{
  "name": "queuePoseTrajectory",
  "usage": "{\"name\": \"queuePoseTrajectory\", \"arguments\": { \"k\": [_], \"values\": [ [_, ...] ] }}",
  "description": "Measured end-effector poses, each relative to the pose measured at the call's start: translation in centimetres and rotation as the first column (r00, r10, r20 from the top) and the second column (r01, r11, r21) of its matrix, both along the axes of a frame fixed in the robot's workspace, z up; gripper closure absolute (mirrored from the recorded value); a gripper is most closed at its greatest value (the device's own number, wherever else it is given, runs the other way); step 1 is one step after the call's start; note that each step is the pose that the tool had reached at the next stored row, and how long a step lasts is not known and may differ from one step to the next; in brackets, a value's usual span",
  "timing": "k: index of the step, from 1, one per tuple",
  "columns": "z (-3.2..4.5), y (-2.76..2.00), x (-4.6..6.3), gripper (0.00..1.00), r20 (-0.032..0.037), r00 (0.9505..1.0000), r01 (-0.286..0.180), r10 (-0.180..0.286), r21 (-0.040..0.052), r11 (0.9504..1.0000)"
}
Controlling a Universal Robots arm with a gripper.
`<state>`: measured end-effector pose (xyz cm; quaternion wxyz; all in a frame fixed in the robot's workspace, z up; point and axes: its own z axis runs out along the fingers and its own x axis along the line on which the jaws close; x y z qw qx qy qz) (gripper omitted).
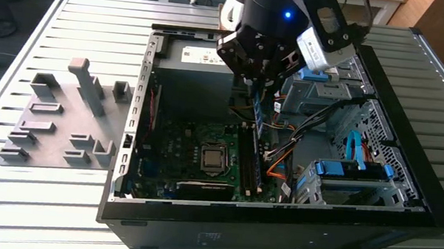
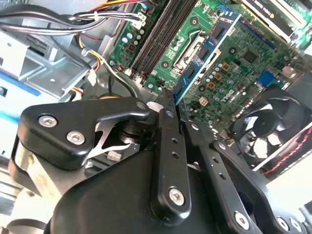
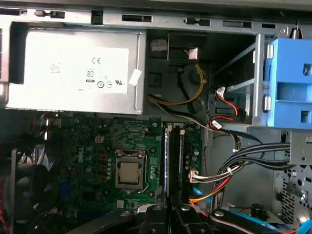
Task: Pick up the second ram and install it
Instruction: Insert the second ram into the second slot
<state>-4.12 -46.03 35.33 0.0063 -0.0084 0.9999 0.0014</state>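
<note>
blue and edge-on, the second ram (image 1: 257, 117) is hanging straight down from the tool (image 1: 260, 84) in the exterior view, its long axis running away from the fingertips toward the motherboard (image 1: 195, 152) inside the open computer case (image 1: 277, 228). the tool's fingers are closing flat on the stick's upper end, so it is gripping the ram rather than standing open. in the second wrist view the same stick (image 2: 204, 58) is showing as a narrow blue strip beyond the black fingers (image 2: 168, 146), which are lying pressed together along its near end.

directly beneath the tool, the paired ram slots (image 3: 174, 161) are lying lengthwise beside the processor socket (image 3: 129, 173), seen in the first wrist view. the stick's lower edge appears to be sitting just above or just beside those slots; whether it is touching one i cannot tell. off to the side of the tool, well apart, the grey fixture tray (image 1: 58, 127) is resting on the slatted bench (image 1: 2, 201).
</note>
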Motion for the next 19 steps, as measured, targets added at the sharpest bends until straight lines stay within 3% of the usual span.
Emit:
{"name": "queuePoseTrajectory", "arguments": {
  "k": [7, 19],
  "values": [
    [-1.15, 0.0, 0.2, 0.86, -0.0036, 0.9996, 0.029, -0.029, 0.0, 0.9996],
    [-1.49, 0.0, 0.4, 0.86, -0.0059, 0.9998, 0.02, -0.02, -0.0004, 0.9998]
  ]
}}
